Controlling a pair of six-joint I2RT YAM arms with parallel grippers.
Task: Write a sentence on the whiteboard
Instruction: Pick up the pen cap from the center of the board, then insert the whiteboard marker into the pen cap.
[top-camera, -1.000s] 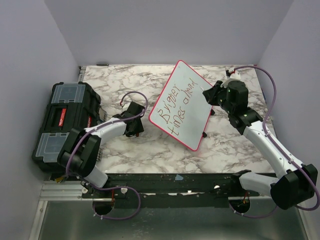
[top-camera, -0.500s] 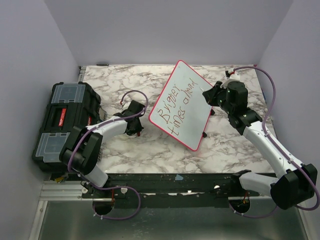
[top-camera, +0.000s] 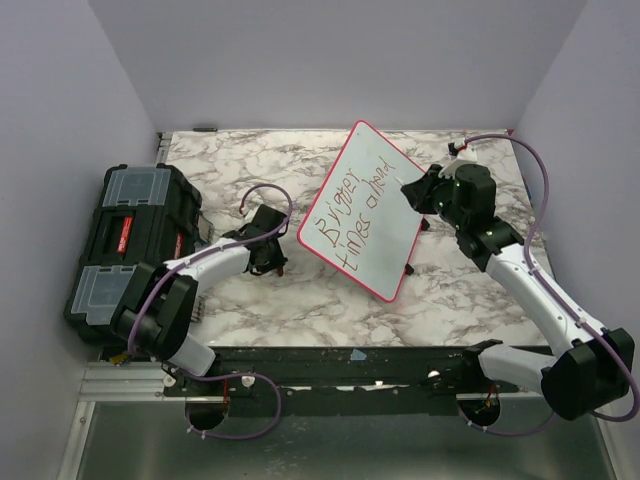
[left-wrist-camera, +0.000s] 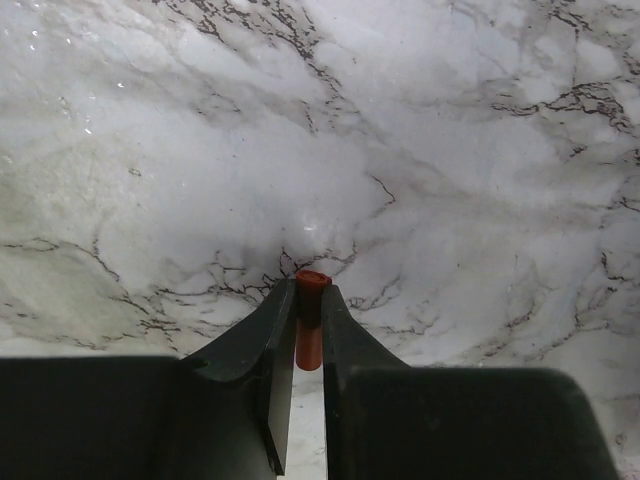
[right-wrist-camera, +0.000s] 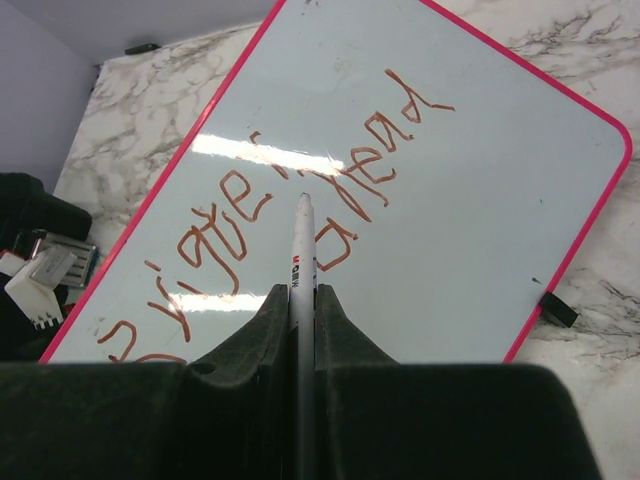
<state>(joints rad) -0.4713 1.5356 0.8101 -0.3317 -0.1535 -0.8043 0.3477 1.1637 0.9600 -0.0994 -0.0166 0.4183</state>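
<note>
One change stands out: the left jaws, open a second ago, have closed on a small red cap (left-wrist-camera: 310, 325) and now pinch it between their tips, low over the counter (left-wrist-camera: 450, 150); the left arm (top-camera: 215, 258) has barely shifted, reaching low from the near left, its wrist just left of the whiteboard (top-camera: 402, 232) and right of the black toolbox (top-camera: 130, 235). With the cap gripped and the sentence (top-camera: 352, 215) already standing in two red-brown lines, the writing looks finished; capping the marker (right-wrist-camera: 301, 255) seems the step in hand. The right jaws are closed narrow on that white marker, its tip pointing over the last word of the second line; whether the tip touches the board I cannot tell. The right arm (top-camera: 525, 270) stretches from the near right, wrist bent left over the board's right edge, a touch farther than before; the whiteboard lies skewed on the counter, centre-right, between the two arms.
</note>
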